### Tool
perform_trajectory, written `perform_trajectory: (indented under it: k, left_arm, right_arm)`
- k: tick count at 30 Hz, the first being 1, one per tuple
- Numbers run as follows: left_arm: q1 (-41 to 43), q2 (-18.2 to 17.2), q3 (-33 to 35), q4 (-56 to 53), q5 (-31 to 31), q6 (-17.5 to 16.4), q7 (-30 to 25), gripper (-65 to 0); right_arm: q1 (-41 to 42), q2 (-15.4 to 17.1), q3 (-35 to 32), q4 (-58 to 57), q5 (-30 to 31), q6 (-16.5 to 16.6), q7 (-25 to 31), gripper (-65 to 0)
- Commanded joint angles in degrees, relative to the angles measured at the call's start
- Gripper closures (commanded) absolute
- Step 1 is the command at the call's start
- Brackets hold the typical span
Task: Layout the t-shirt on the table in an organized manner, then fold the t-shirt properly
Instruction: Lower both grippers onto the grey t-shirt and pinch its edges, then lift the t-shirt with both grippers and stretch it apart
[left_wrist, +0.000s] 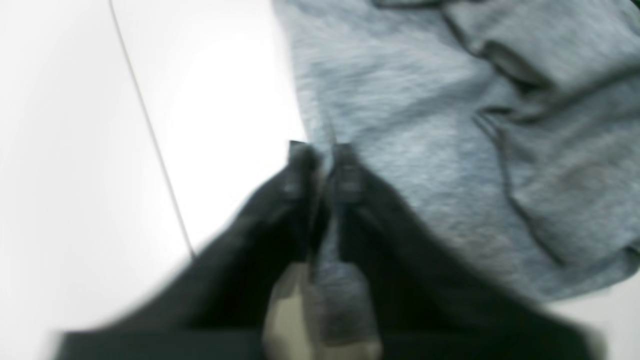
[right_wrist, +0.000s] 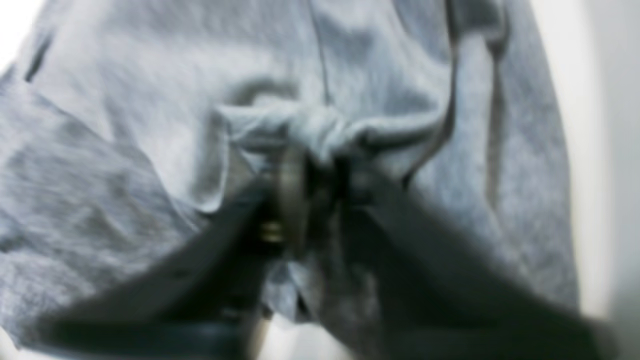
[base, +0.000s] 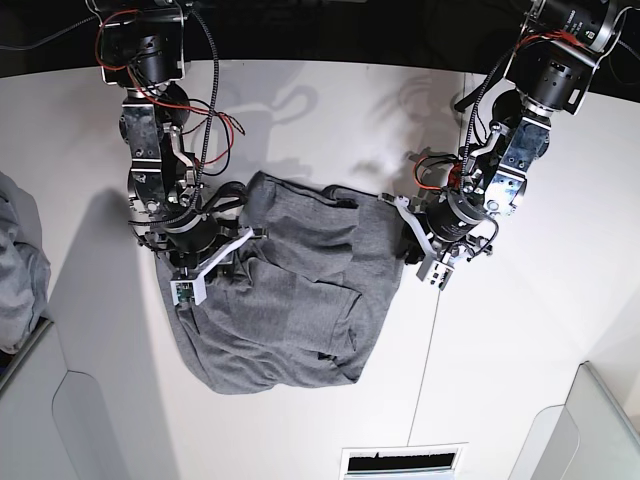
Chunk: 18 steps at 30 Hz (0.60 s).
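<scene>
The heather-grey t-shirt (base: 290, 300) lies crumpled and partly doubled over itself on the white table (base: 520, 330). At its upper right edge in the base view, my left gripper (base: 408, 228) is shut on the cloth. The left wrist view shows the black fingers (left_wrist: 300, 165) pressed together with the t-shirt (left_wrist: 425, 125) edge pinched between them, at the left gripper (left_wrist: 321, 150). My right gripper (base: 238, 240) is shut on the upper left part. In the right wrist view a bunched fold of the t-shirt (right_wrist: 150, 125) sticks out past the right gripper (right_wrist: 320, 165).
A paler grey cloth bundle (base: 15, 260) sits at the far left edge. Light grey bins stand at the front left (base: 70, 420) and front right (base: 590, 420). A thin dark seam (base: 435, 340) runs across the table under the left arm, and a slotted vent (base: 400, 461) is at the front.
</scene>
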Motion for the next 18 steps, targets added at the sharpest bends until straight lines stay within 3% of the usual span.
perform_trajectory:
  k: [1, 5, 10, 12, 18]
  left_arm:
    - [-0.6, -0.5, -0.2, 0.2, 1.6, 0.3, 0.4, 0.0]
    - [-2.3, -1.2, -0.2, 0.2, 4.3, 0.3, -0.8, 0.0]
    - [-7.0, -3.6, -0.2, 0.2, 5.7, 5.8, -0.8, 0.0]
    - [-9.2, -4.8, -0.2, 0.2, 6.5, 6.1, -0.8, 0.0]
    - [-15.2, -8.0, -0.2, 0.1, 7.3, 6.3, -0.8, 0.0]
  right_arm:
    - [1.5, -0.1, 0.0, 1.6, 0.3, 0.3, 1.6, 0.0]
    - [1.1, -0.1, 0.0, 5.9, 0.1, 0.3, -0.9, 0.0]
    - [-1.4, 0.0, 0.0, 17.0, 0.1, 0.3, -8.8, 0.0]
    - [-3.2, 0.3, 0.0, 22.2, 0.3, 0.6, -11.4, 0.0]
    - [-11.1, 3.0, 0.0, 34.8, 5.3, 5.3, -13.6, 0.0]
